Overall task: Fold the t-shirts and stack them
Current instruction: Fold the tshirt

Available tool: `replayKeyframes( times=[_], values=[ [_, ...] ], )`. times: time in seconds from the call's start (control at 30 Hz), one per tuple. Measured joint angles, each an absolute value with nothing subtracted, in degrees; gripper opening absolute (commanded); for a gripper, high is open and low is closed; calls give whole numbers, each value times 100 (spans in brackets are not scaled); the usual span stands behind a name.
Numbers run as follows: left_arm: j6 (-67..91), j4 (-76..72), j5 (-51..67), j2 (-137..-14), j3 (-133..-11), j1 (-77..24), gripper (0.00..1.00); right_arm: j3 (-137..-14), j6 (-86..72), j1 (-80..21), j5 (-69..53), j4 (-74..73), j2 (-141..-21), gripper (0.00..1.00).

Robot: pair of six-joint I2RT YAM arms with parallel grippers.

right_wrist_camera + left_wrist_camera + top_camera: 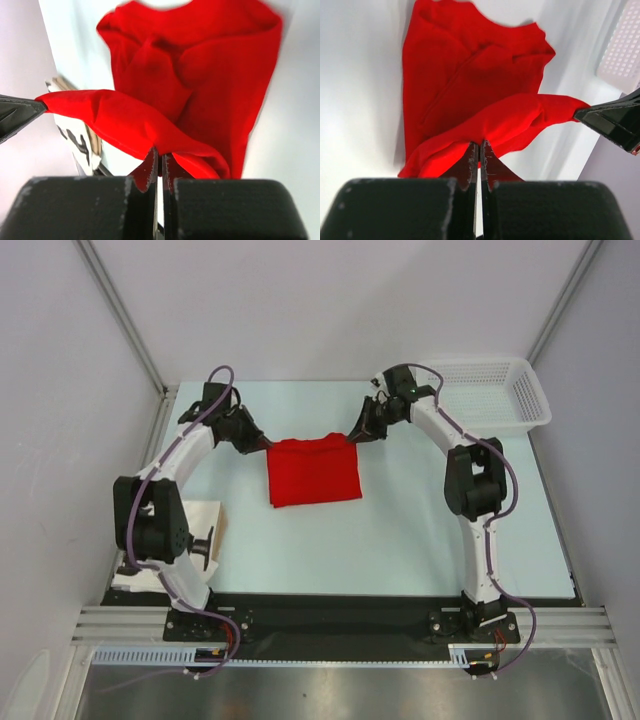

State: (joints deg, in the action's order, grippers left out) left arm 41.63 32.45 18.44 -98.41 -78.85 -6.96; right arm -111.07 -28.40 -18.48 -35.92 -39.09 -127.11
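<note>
One red t-shirt (314, 472). One white mesh basket (495, 390), to the t-shirt's far right. Two of mine at its far edge: left end effector (265, 446), right end effector (353, 437).

The top camera looks down from above the near edge on the whole table (400, 540). Each wrist camera peers close past its own fingers (471, 162) at the shirt (313, 472), from opposite sides. All three views share it, and the left perhaps catches a blurred basket (620, 45) too.
</note>
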Motion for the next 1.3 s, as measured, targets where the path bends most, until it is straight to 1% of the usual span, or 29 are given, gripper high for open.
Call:
replayKeyframes(
  times=[0.13,0.5,0.77,1.0,1.3],
  values=[
    [4088,3146,2023,-10357,-8265,-644,0,-11583,-2851,-1750,-3682,-4045,-13093,0],
    [4086,3048,2123,-10842,-8523,-499,0,-12160,-3162,-1649,-3979,-3802,-13666,0],
    [4045,3002,2182,-11288,-8923,-414,1,-12381,-3400,-1627,-4062,-3614,-14009,0],
    [4045,2932,2311,-11622,-9155,-344,0,-12626,-3618,-1601,-4066,-3446,-14059,0],
    [4051,2777,2418,-11736,-9231,-279,0,-12905,-3959,-1584,-4132,-3089,-14392,0]
  ],
)
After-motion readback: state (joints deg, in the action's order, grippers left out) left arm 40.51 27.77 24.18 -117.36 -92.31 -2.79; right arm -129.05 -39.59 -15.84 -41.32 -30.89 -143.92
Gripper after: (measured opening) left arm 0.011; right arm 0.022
